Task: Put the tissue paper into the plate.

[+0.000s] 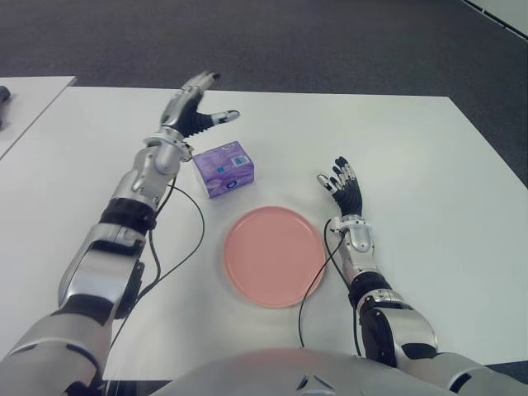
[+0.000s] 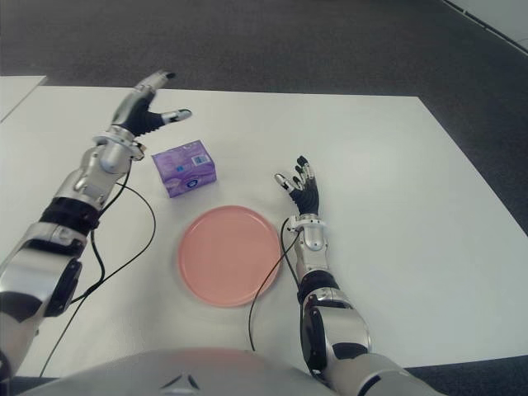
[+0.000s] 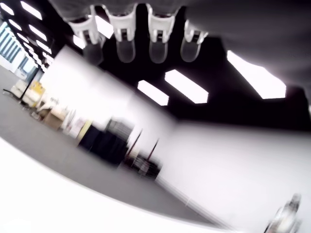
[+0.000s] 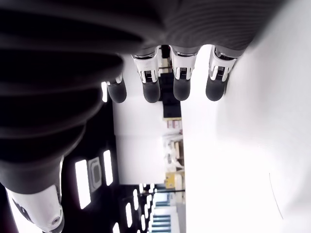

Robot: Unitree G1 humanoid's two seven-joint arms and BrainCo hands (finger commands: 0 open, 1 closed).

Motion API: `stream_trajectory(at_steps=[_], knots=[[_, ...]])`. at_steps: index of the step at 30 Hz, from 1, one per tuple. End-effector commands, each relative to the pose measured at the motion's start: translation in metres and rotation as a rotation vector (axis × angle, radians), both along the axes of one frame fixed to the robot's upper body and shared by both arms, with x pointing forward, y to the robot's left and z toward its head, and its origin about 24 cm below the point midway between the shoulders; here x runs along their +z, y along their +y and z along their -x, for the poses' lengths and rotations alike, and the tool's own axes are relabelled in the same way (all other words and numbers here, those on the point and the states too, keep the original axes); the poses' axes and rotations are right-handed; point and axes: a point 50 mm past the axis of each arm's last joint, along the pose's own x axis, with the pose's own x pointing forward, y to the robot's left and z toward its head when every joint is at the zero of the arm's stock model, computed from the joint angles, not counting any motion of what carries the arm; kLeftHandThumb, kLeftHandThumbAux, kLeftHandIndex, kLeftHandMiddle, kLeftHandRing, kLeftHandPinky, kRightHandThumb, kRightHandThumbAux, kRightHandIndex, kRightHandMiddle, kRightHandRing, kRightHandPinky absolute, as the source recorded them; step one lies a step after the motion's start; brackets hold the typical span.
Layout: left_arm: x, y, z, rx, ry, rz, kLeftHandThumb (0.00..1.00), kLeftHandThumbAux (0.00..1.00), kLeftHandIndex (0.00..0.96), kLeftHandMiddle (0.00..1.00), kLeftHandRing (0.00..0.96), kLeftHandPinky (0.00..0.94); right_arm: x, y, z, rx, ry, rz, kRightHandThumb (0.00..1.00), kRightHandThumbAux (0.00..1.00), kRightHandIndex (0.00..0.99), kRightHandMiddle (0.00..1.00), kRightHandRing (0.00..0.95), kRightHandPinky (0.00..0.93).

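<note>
A purple tissue pack (image 1: 224,168) lies on the white table (image 1: 429,165), just beyond the far-left rim of a round pink plate (image 1: 275,256) that holds nothing. My left hand (image 1: 198,107) hovers above and behind the pack, fingers spread, thumb pointing right, holding nothing. In the left wrist view its fingertips (image 3: 125,46) stick out straight with only the room behind them. My right hand (image 1: 342,186) shows beside the plate on its right, fingers extended and holding nothing.
Black cables (image 1: 177,247) trail from both forearms across the table, one beside the plate's right rim. A second white table (image 1: 25,103) stands at the far left with a gap between. Dark carpet lies beyond the far edge.
</note>
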Motion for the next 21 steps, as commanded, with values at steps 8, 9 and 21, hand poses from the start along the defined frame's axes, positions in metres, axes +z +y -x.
stream_trajectory(at_steps=[8, 9, 21], knots=[[-0.057, -0.027, -0.001, -0.092, 0.254, -0.282, 0.163, 0.196, 0.0, 0.0, 0.0, 0.0, -0.03, 0.004, 0.02, -0.001, 0.139, -0.03, 0.07, 0.689, 0.0, 0.0, 0.0, 0.007], [-0.06, -0.029, 0.0, -0.101, 0.262, -0.296, 0.162, 0.196, 0.0, 0.0, 0.0, 0.0, -0.03, 0.004, 0.02, -0.001, 0.141, -0.031, 0.07, 0.69, 0.0, 0.0, 0.0, 0.007], [-0.066, -0.04, 0.004, -0.183, 0.285, -0.37, 0.121, 0.198, 0.0, 0.0, 0.0, 0.0, -0.032, 0.005, 0.022, -0.009, 0.155, -0.038, 0.071, 0.702, 0.0, 0.0, 0.0, 0.006]])
